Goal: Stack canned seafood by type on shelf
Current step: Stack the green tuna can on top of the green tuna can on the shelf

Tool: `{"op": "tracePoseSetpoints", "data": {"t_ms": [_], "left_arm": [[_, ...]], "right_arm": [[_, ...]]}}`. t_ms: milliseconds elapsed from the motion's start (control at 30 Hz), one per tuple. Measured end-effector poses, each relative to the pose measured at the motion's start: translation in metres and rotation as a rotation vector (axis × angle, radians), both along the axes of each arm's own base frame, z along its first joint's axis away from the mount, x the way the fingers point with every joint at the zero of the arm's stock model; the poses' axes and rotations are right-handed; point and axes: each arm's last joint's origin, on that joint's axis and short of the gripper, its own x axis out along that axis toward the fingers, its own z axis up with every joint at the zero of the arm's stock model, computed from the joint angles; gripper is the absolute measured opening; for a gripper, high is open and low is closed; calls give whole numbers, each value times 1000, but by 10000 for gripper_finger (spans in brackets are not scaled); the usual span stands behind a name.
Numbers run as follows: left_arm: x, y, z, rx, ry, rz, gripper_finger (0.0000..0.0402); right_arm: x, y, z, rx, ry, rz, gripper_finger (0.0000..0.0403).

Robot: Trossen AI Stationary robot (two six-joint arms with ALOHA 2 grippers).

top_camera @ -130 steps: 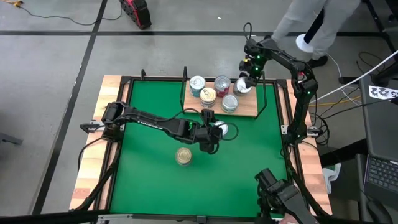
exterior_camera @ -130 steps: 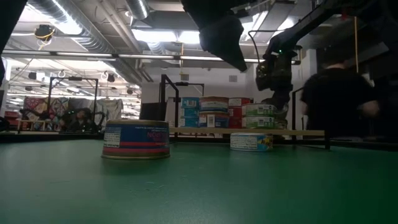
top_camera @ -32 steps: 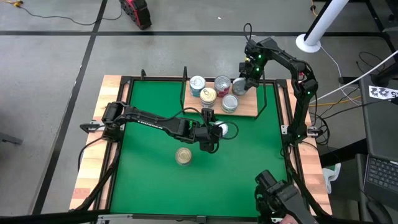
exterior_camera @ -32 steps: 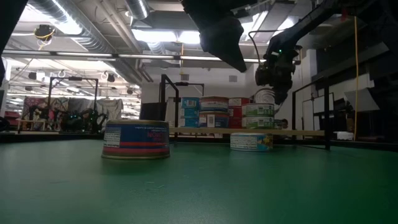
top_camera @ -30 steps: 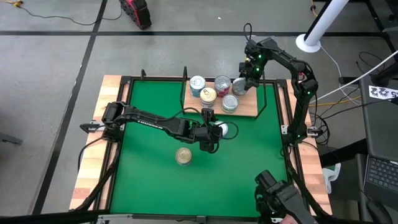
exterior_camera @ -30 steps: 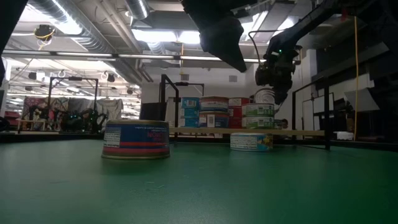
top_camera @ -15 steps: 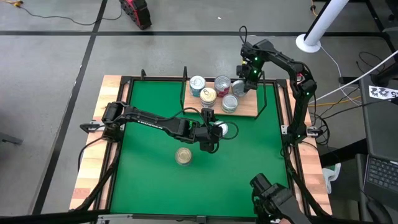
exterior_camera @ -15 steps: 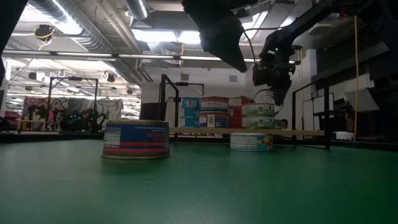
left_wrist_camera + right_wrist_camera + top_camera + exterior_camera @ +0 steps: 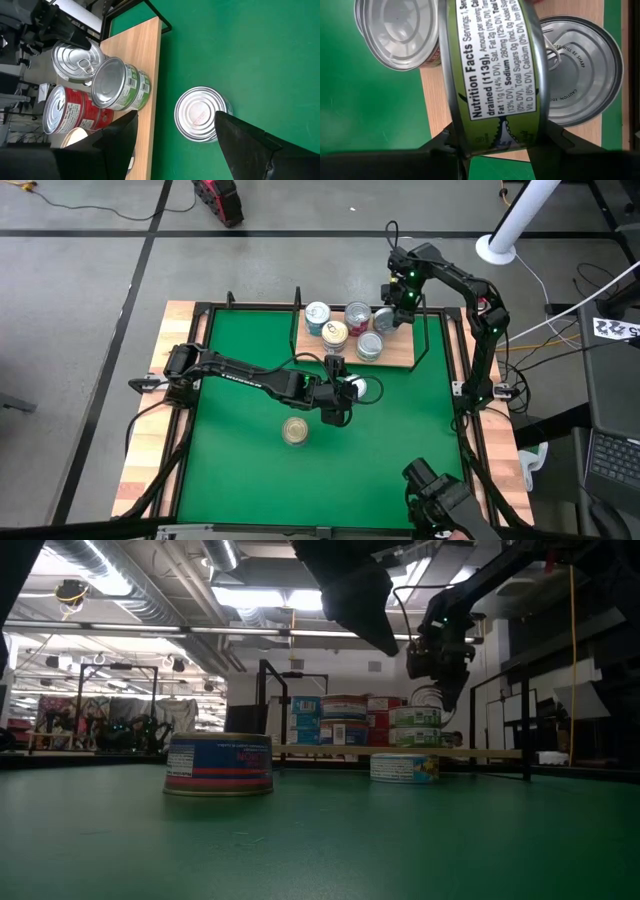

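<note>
My right gripper point(image 9: 396, 308) hangs over the right end of the shelf point(image 9: 400, 358), shut on a green-labelled tin point(image 9: 495, 75). Below it a pull-tab tin point(image 9: 580, 75) and a red stack point(image 9: 400, 30) stand on the light-wood board. Blue point(image 9: 317, 315), gold point(image 9: 335, 333), red point(image 9: 357, 315) and green point(image 9: 369, 345) tins stand there too. My left gripper point(image 9: 350, 394) is open above the mat, its fingers point(image 9: 245, 145) apart over a silver-lidded tin point(image 9: 200, 114) and not touching it. Another tin point(image 9: 295, 430) sits on the mat nearer the front. My right gripper pinches the green-labelled tin between its two fingers point(image 9: 547, 142), one on each flat face, near the rim point(image 9: 495, 137). The fingers come from above, pointing down. The tin is turned on edge, its side label toward the wrist camera, lifted clear above the board.
Thin black wire rails point(image 9: 430, 330) frame the shelf, and a black frame point(image 9: 200, 360) edges the green mat point(image 9: 240, 460). Pale wooden planks point(image 9: 145, 460) run along both sides. A dark camera mount point(image 9: 440, 495) stands at the near edge.
My right gripper has closed on the green tin, risen a little and shifted slightly toward the table's left above the shelf. My left arm and the tins on the mat have kept still.
</note>
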Motion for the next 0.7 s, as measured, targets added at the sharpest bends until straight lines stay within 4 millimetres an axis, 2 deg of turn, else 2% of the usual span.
{"op": "tracePoseSetpoints", "data": {"t_ms": [700], "left_arm": [[0, 0, 0, 0, 0, 0, 260]], "right_arm": [[1, -4, -1, -56, 51, -45, 143]]}}
